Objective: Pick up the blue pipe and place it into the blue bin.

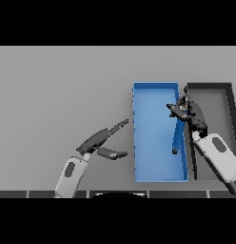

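The fingers (177, 111) of the right hand (192, 114) are curling round the upper end of the blue pipe (177, 136), so I am seeing a pinching hold. The pipe is hanging tilted over the right part of the blue bin (158, 90), its lower end near the bin's right wall; I cannot tell if it is touching the floor. The hand is partly covering a dark bin (210, 86) just beside. The left hand (103, 143) is resting open, fingers straight and spread, left of the blue bin.
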Available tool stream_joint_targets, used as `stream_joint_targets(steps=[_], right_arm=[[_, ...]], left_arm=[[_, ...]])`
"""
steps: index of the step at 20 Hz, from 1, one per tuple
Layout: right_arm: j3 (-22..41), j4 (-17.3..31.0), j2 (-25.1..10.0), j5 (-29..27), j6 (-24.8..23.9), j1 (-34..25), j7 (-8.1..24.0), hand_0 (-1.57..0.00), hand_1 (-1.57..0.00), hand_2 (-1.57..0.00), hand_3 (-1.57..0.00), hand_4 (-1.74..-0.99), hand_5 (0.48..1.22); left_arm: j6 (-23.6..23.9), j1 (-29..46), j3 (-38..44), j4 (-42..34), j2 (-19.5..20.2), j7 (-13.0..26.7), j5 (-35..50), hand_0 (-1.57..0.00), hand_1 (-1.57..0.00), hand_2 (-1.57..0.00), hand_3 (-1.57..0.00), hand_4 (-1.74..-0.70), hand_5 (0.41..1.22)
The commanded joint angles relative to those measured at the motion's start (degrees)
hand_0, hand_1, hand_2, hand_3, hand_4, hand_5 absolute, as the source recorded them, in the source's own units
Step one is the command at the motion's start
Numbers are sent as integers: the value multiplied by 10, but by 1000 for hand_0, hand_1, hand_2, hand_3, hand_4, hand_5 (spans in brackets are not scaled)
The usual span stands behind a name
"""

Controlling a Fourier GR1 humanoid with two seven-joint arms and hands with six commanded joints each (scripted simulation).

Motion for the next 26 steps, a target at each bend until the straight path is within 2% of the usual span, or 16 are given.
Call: stream_joint_targets(steps=[1, 3, 4, 5, 7, 9, 14, 18, 26], right_arm=[[38, 13, -30, -34, -17, -22, 5, -937, -855, -856, -504, -1503, 1221], [105, 23, -67, -81, -13, -58, 5, -599, -547, -548, -322, -1337, 1221], [147, 26, -83, -102, -6, -82, 5, -479, -437, -438, -258, -1275, 1186], [192, 27, -102, -124, 4, -109, 5, -383, -350, -350, -206, -1219, 1137], [242, 22, -126, -127, 24, -137, 5, -245, -223, -224, -131, -1142, 1030], [266, 23, -134, -127, 35, -152, 5, -156, -143, -143, -84, -1083, 934], [323, 29, -142, -125, 41, -188, 5, -51, -46, -46, -27, -1051, 787], [335, 33, -142, -124, 36, -195, 5, -20, -18, -18, -10, -1033, 696], [342, 46, -137, -119, 57, -201, 3, -6, -5, -5, -3, -1022, 649]], left_arm=[[-1, 4, -1, 0, 0, 1, 0, 1, 1, 1, 1, -878, 422], [1, 1, 0, 1, -3, 5, 1, 1, 1, 1, 1, -878, 427], [-1, -2, 4, 0, -1, 10, 4, 1, 1, 1, 1, -878, 428], [1, -3, 2, -1, -5, 11, 4, 1, 1, 1, 1, -879, 430], [-1, -1, 3, -1, -5, 10, 7, 1, 1, 1, 1, -884, 429], [0, 0, 2, 2, -4, 8, 4, 1, 1, 1, 1, -886, 428], [4, 10, -6, -4, -5, 2, -3, 1, 1, 1, 1, -885, 428], [7, 4, 0, 2, -4, 3, -4, 1, 1, 1, 1, -888, 429], [4, 6, 2, 3, 4, -8, -4, 1, 1, 1, 1, -885, 431]])
